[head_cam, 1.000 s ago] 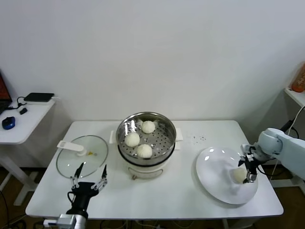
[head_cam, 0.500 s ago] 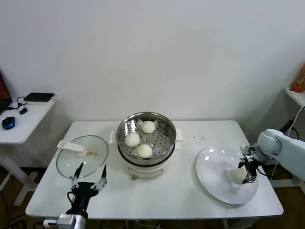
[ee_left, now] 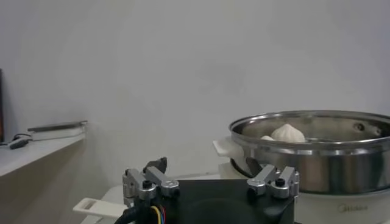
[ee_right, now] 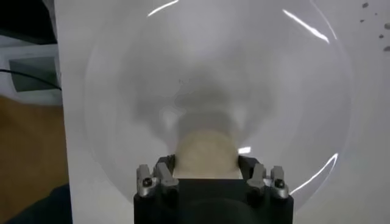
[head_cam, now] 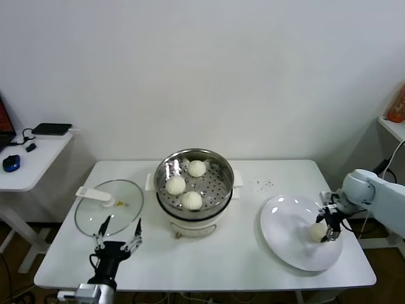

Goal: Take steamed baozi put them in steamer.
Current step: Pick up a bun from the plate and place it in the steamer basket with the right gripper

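The right tool (head_cam: 328, 227) is down on the white plate (head_cam: 285, 237) at the desk's (head_cam: 221, 253) right side, its fingers closed around the last steamed baozi (head_cam: 317, 232) — in the right wrist view the bun (ee_right: 205, 153) sits squeezed between both fingers, resting on the plate (ee_right: 122, 79). Three other buns (head_cam: 184, 184) lie in the steamer (head_cam: 221, 183) at the desk's middle, the glass lid (head_cam: 107, 212) flat beside it. The left tool (head_cam: 118, 235) is parked near the desk's front left edge, fingers spread wide, holding nothing.
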`<action>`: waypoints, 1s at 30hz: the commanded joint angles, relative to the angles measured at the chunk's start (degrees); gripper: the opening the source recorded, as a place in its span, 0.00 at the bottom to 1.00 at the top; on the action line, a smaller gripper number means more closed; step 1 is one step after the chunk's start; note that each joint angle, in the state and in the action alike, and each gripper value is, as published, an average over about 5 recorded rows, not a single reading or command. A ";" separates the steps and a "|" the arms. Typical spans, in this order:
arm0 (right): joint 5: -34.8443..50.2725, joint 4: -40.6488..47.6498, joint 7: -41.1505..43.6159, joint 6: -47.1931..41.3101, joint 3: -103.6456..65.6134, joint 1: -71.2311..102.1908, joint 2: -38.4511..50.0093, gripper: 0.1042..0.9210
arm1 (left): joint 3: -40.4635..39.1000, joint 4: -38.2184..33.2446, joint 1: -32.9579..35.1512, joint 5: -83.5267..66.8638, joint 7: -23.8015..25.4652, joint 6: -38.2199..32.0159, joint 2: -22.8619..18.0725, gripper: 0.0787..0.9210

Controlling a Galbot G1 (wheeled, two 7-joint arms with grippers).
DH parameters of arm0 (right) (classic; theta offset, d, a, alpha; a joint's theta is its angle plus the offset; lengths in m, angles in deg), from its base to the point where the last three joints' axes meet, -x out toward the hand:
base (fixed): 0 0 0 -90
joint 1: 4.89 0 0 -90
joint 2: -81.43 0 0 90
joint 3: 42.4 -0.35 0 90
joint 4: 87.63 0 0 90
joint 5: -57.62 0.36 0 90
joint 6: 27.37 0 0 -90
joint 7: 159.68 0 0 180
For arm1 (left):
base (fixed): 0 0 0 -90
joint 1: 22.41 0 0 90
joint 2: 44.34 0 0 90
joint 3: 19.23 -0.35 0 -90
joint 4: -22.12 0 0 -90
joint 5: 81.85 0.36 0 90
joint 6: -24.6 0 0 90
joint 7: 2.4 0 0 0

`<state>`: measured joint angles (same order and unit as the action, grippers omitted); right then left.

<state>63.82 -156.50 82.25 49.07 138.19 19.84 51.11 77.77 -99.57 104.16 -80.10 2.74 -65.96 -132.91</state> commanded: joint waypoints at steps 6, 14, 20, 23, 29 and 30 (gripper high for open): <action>11.52 -3.80 0.79 -1.26 18.91 -25.53 -2.66 0.71 | -0.05 -0.15 -0.06 -0.12 -0.09 -0.32 -0.12 0.88; 28.80 -3.50 0.83 -2.80 32.28 -45.25 -14.74 0.71 | -0.38 -0.05 0.09 0.11 -0.37 -0.91 -0.21 0.88; 40.25 1.42 0.93 -2.89 36.28 -52.02 -26.16 0.71 | -0.44 -0.13 -0.22 0.14 -0.58 -1.07 -0.12 0.88; 44.19 4.07 0.71 -3.24 36.36 -52.70 -31.93 0.71 | -0.36 -0.08 -0.32 0.08 -0.62 -1.12 -0.04 0.88; 45.93 8.38 0.12 -4.32 33.11 -48.66 -41.53 0.71 | -0.06 -0.59 -0.31 0.19 -0.68 -1.12 0.03 0.88; 45.92 8.93 -0.03 -4.51 32.54 -47.80 -42.63 0.71 | 0.07 -0.67 -0.26 0.20 -0.68 -1.12 0.05 0.88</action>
<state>99.19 -153.78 82.80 45.63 168.68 -24.05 25.67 77.61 -99.98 103.82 -80.04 2.10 -67.07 -132.98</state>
